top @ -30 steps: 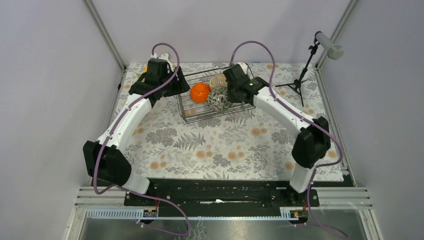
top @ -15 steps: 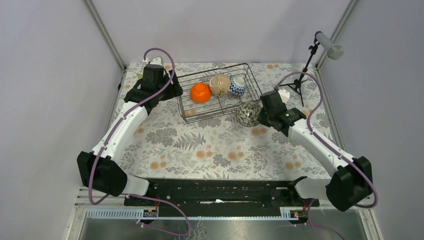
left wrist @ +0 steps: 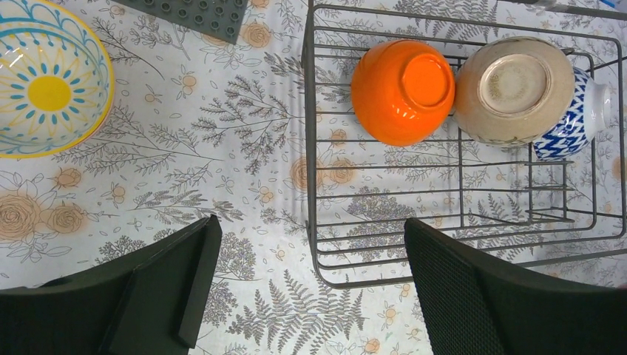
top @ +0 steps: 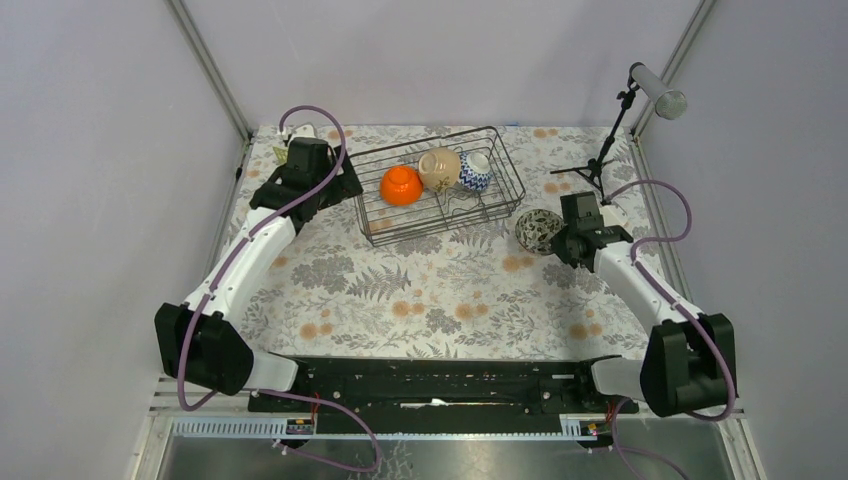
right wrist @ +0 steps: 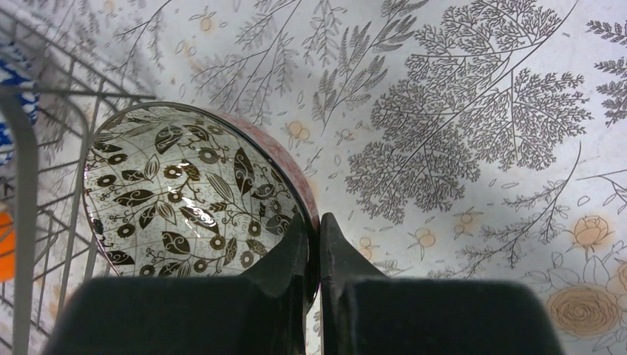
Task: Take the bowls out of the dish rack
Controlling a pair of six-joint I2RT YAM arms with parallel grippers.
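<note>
The black wire dish rack (top: 437, 222) (left wrist: 318, 222) stands at the back middle. It holds an orange bowl (top: 400, 185) (left wrist: 403, 91), a beige bowl (top: 438, 168) (left wrist: 513, 90) and a blue-white zigzag bowl (top: 475, 171) (left wrist: 573, 122), all tipped on their sides. My right gripper (top: 562, 236) (right wrist: 319, 225) is shut on the rim of a pink bowl with a dark leaf pattern inside (top: 536, 230) (right wrist: 185, 200), just right of the rack above the cloth. My left gripper (top: 325, 190) (left wrist: 307, 285) is open and empty over the rack's left front corner.
A yellow and blue patterned bowl (left wrist: 46, 78) sits left of the rack, with a flat dark grey plate (left wrist: 200, 13) behind it. A microphone stand (top: 600, 150) stands at the back right. The flowered cloth (top: 430, 290) covers the table.
My right arm has lifted the pink patterned bowl out of the rack and carried it right and down beside the rack. The left gripper drew back slightly to the left.
</note>
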